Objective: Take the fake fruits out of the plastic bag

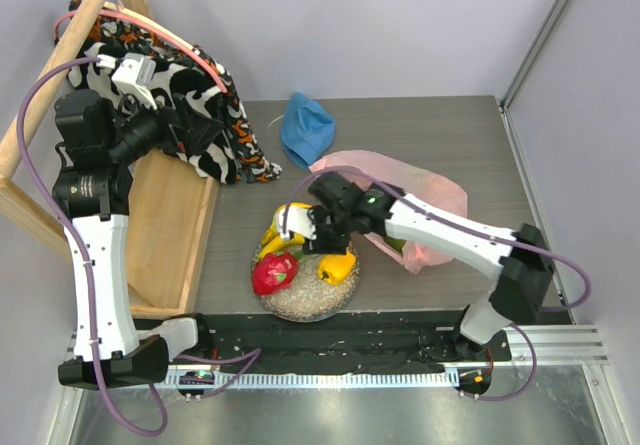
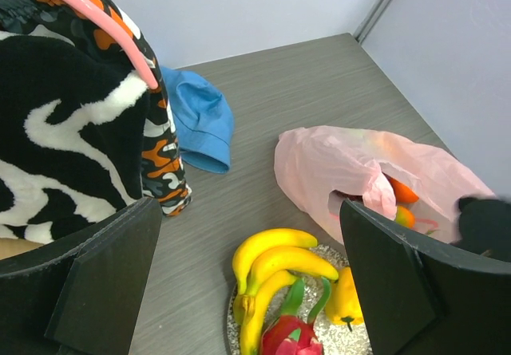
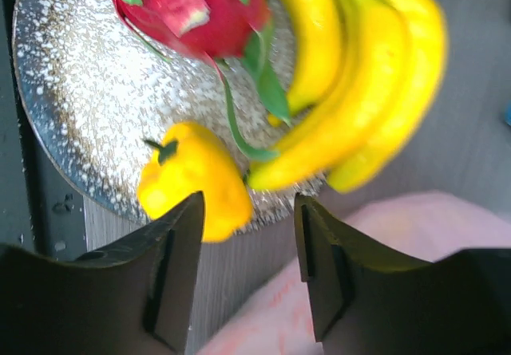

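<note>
The pink plastic bag [image 1: 425, 190] lies right of centre; in the left wrist view [image 2: 335, 159] its mouth shows an orange [image 2: 403, 191] and another fruit inside. A speckled plate [image 1: 300, 305] holds the yellow banana bunch [image 1: 280, 235], red dragon fruit [image 1: 273, 273] and yellow pepper [image 1: 338, 265]. My right gripper [image 1: 318, 231] moves fast over the plate's edge, half-open, closing and empty [image 3: 247, 203], with the pepper [image 3: 192, 175] by its left finger. My left gripper [image 1: 190, 130] is raised at the far left, wide open and empty [image 2: 247, 207].
A blue cloth [image 1: 305, 130] lies behind the bag. Black-and-white patterned fabric [image 1: 205, 115] hangs over a wooden frame [image 1: 170, 235] on the left, right beside my left gripper. Walls close the back and right sides.
</note>
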### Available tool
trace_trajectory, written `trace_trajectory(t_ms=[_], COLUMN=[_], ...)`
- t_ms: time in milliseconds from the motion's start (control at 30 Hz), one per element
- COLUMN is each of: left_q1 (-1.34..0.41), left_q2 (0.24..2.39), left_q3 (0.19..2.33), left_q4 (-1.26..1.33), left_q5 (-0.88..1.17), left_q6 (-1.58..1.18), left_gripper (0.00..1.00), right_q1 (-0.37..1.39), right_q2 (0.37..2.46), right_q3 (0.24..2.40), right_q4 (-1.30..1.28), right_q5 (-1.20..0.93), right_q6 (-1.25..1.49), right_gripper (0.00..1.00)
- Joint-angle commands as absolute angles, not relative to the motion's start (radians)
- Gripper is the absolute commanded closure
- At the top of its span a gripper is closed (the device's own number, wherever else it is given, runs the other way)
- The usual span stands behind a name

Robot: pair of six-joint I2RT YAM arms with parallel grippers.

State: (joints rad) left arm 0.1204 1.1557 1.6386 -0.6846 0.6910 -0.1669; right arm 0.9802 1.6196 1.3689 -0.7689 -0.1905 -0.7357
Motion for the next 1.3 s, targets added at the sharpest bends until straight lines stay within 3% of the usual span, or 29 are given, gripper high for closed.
trace_trajectory(t_ms=[0,100,367,567,700,833,1267], left_q1=[0.129,0.129,0.117,-0.135,-0.296,-0.356,-0.468], left_q2=[1.137,1.137,1.215,1.337,1.454,1.515,1.58], left_q3=[1.644,1.641,1.62,1.657,1.664,1.626,1.601], left_q4=[-0.637,-0.624,-0.548,-0.595,-0.626,-0.615,-0.667], left_q5=[0.724,0.739,0.866,0.818,0.773,0.747,0.928], left_q6=[-0.19,-0.209,-0.34,-0.281,-0.261,-0.299,-0.164], left_gripper=[0.0,0.0,0.0,0.0,0.0,0.0,0.02], right_q1=[0.887,0.806,0.735,0.641,0.574,0.539,0.477], right_q2=[1.441,1.382,1.388,1.433,1.447,1.437,1.513], right_q3=[1.437,1.437,1.355,1.339,1.37,1.367,1.456], right_q4=[-0.876,-0.917,-0.945,-0.871,-0.848,-0.839,-0.864], right_q5=[-0.206,-0.184,-0.031,0.127,0.11,0.089,-0.021], right_q6=[-0.749,-0.742,-0.755,-0.71,-0.634,-0.603,-0.482], right_gripper=[0.56,0.72,0.81,0.83,0.83,0.83,0.82])
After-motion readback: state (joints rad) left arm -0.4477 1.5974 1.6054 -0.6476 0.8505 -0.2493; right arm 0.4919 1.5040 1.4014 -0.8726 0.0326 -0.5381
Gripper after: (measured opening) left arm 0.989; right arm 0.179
